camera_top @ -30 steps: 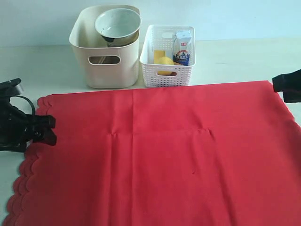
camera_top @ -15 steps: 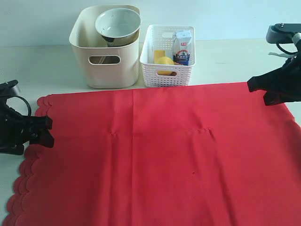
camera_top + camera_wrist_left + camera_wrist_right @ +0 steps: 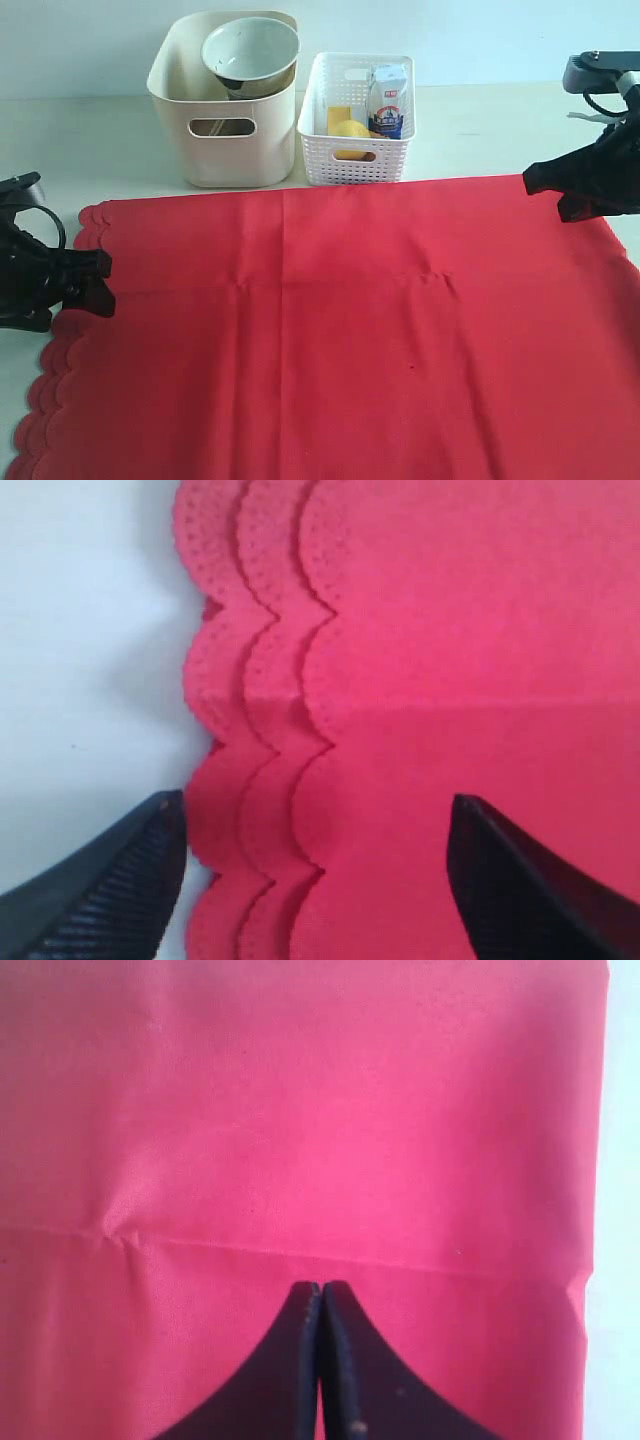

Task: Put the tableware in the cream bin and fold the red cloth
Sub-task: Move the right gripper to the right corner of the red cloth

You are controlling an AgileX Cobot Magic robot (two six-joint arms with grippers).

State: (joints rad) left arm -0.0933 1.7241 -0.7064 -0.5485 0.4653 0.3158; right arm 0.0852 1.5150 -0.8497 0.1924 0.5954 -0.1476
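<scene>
Shows a large red cloth [image 3: 340,330] spread flat over the near part of a pale table [image 3: 100,130], wider from left to right than from near to far, with faint creases crossing it. Has a scalloped edge along the left side and a straight edge along the right.

Places the left gripper [image 3: 103,280] right at the scalloped edge, about midway along it, jaws spread wide and holding nothing. From the left wrist, frames the scallops between two dark fingers [image 3: 100,890], one over bare table and the other over red fabric, with the edge running through the gap. Looks like several rows of scallops there, possibly stacked layers or only trim; too close to tell.

Places the right gripper [image 3: 545,190] above the far right corner of the cloth, jaws pressed fully together on nothing, with fabric below the tips and the straight right edge close by.

Judged from this: left arm nearer to a usable grip, with the cloth's edge already between its jaws; right arm needing to open before taking its side.

Beyond the cloth, at the far side, sets the cream bin [image 3: 225,150] with a white bowl [image 3: 250,50] tilted inside, other tableware not made out. To its right, adds a white basket [image 3: 355,160] holding a milk carton [image 3: 388,100] and a lemon [image 3: 350,130].
</scene>
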